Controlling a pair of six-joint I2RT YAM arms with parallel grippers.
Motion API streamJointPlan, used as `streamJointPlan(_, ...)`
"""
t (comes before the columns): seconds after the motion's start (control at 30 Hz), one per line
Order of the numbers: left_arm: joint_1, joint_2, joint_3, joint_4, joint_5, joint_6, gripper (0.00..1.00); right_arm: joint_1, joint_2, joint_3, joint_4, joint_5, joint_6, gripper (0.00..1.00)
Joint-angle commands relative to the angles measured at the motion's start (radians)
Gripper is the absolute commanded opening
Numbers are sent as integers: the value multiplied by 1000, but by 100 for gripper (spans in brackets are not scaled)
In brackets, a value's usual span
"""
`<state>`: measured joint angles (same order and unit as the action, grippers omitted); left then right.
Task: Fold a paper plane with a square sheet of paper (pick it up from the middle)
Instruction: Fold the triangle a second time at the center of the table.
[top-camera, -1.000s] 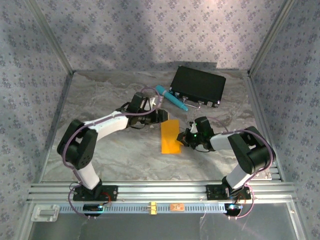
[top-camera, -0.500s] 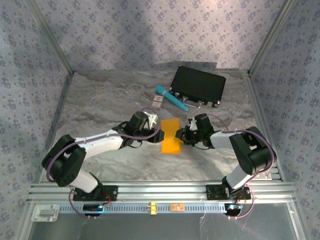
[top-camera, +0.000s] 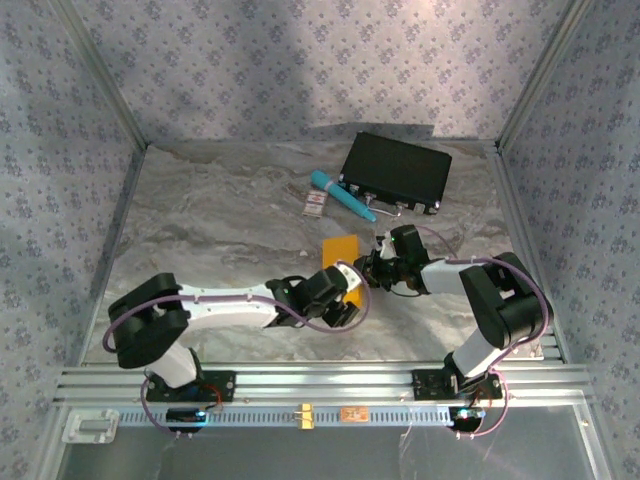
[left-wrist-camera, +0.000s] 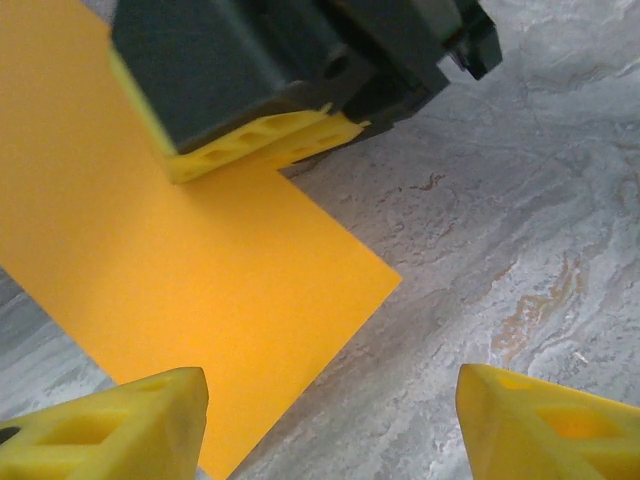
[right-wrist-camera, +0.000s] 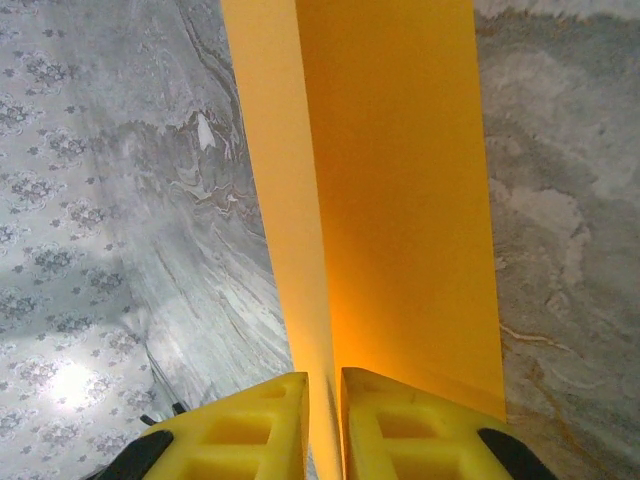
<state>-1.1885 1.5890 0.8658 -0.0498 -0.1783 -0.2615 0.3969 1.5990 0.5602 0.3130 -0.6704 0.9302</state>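
From the top camera, the square sheet of paper (top-camera: 341, 249), folded to a narrow orange strip, lies just right of the frame's centre on the marble table (top-camera: 200, 230). The right claw (top-camera: 368, 270) meets the strip's right edge. The left claw (top-camera: 348, 298) sits over the strip's lower end and hides part of it. A black case (top-camera: 395, 172) rests at the upper right, with a teal pen (top-camera: 343, 195) beside its left edge and a small white-and-red card (top-camera: 315, 205) just left of the pen.

In the left wrist camera, the left claw (left-wrist-camera: 330, 430) stands wide open, its yellow fingertips (left-wrist-camera: 110, 425) in the two bottom corners. The paper (left-wrist-camera: 200, 280) fills the left half, and its corner points right at mid-frame. The right claw (left-wrist-camera: 270, 150) presses on the paper at the top.

In the right wrist camera, the right claw (right-wrist-camera: 325, 420) at the bottom edge is closed on the paper (right-wrist-camera: 390, 200), which runs up the frame as two overlapping layers.
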Motion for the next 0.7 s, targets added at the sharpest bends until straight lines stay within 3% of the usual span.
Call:
streamJointPlan(0.0,-59,59,64,-54,-154,81,68,-4,10,21,-27,-18,-11,17)
streamJointPlan(0.37,-116,166,140,-87,-331,120,70,-7,8,20,-35,-14,-10,17)
streamJointPlan(0.67,-115,200,160,-66,-361,135,67,-6,8,17,-32,-14,-8,17)
